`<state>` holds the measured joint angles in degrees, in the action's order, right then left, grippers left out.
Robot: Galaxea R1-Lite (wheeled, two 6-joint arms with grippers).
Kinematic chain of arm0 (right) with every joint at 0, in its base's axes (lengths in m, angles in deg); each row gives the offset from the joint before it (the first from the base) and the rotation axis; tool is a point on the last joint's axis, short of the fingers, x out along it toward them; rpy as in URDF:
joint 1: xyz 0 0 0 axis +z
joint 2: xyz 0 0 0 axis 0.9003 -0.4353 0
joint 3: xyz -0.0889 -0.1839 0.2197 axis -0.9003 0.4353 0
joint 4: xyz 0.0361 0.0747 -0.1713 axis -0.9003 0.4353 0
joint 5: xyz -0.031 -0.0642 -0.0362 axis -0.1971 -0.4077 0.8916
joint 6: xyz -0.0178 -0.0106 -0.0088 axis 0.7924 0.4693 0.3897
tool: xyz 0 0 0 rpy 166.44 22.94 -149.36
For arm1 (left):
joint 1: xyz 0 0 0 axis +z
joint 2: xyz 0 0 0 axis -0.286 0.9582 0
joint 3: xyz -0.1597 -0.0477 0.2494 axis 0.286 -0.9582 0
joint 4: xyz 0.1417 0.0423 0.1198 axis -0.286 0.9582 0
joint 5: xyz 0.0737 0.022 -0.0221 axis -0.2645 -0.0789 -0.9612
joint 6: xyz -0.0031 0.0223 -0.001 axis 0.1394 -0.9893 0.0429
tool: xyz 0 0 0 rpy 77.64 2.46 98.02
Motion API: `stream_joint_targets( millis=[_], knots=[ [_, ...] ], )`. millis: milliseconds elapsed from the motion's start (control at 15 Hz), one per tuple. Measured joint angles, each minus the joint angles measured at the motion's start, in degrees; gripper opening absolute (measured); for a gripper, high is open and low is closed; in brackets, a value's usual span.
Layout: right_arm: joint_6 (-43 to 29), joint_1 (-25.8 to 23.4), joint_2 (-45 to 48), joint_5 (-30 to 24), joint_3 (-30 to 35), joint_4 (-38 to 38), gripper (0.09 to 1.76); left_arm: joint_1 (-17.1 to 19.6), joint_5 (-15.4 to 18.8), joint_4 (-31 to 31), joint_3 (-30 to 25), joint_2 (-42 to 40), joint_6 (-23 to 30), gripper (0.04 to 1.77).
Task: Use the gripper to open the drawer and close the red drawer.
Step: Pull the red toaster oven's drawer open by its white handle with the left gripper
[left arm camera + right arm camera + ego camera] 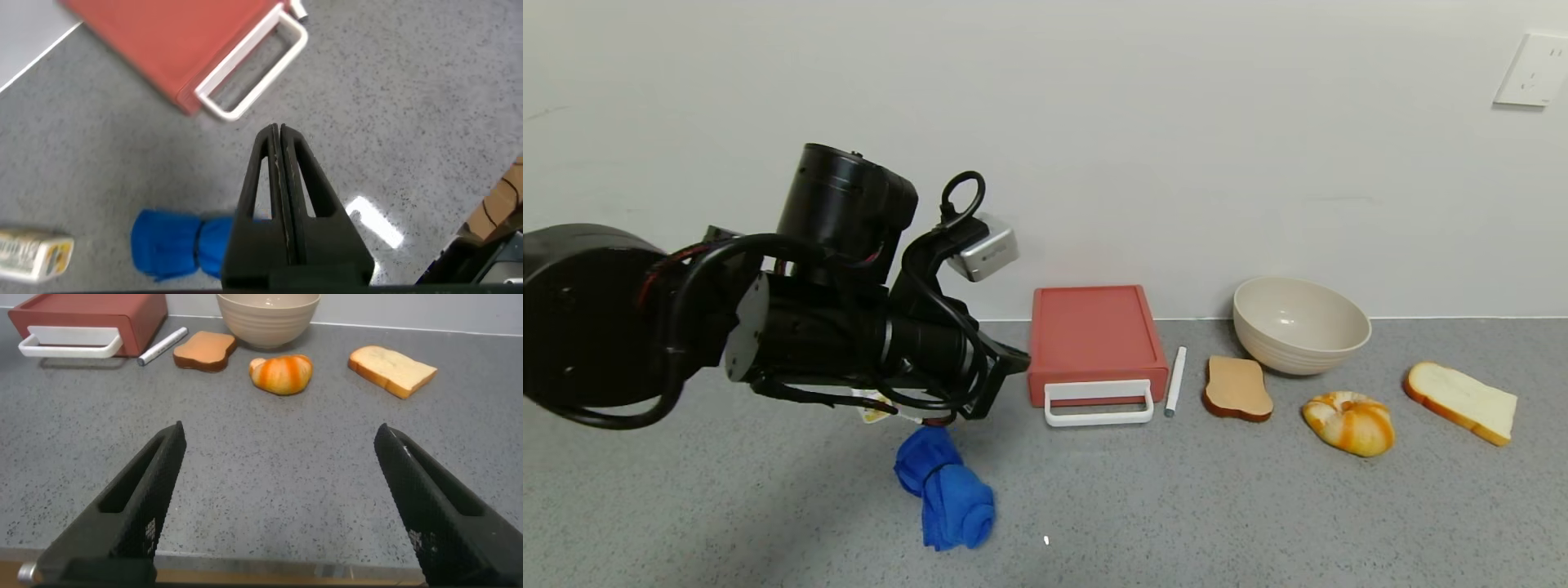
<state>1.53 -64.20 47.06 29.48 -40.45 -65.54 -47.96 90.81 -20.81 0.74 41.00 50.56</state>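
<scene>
Head view: the left gripper (996, 363) hangs above the grey counter (1258, 506), just left of the drawer (1094, 339), apart from it. The drawer unit sits against the wall, its tray pushed in and its white handle (1098, 403) facing the robot. A white pen (1175, 380) lies just right of the drawer, then a brown toast slice (1237, 389), a beige bowl (1298, 323) behind it, a croissant (1349, 422) and a white bread slice (1460, 401) farther right. A blue cloth (946, 490) lies on the counter below the gripper. From here the fingertips show at the gripper's right end, and the right arm is out of sight.

Left wrist view: this settles the fingers. The left gripper (279, 163) has its two black fingers pressed flat together, holding nothing and touching nothing. The handle (249, 69) and a corner of the drawer (176, 41) lie beyond the tips, with bare counter between. The cloth (176, 243) is partly hidden behind the fingers, and a small yellow-and-white packet (33, 253) lies beside it, mostly hidden in the head view.

Right wrist view: only here does the right gripper (282, 506) appear, low over the counter's near edge, fingers (139, 506) spread wide and empty. The drawer (90, 314), pen (162, 346), toast (204, 351), bowl (267, 314), croissant (280, 374) and bread (392, 370) lie well beyond it.
</scene>
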Motion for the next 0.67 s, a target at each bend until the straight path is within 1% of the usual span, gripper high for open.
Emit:
stream_joint_targets(
  millis=[67, 267, 667],
  knots=[
    [0.0, 0.0, 0.0, 0.0, 0.0, 0.0, 1.70, -0.2, 1.2, 0.0, 1.1, 1.5, -0.9, 0.11],
    [0.0, 0.0, 0.0, 0.0, 0.0, 0.0, 1.70, -0.6, 2.3, 0.0, 4.5, 6.9, -4.9, 0.11],
    [0.0, 0.0, 0.0, 0.0, 0.0, 0.0, 1.70, -3.5, 3.3, -0.2, 12.6, 18.1, -5.9, 0.11]
  ],
)
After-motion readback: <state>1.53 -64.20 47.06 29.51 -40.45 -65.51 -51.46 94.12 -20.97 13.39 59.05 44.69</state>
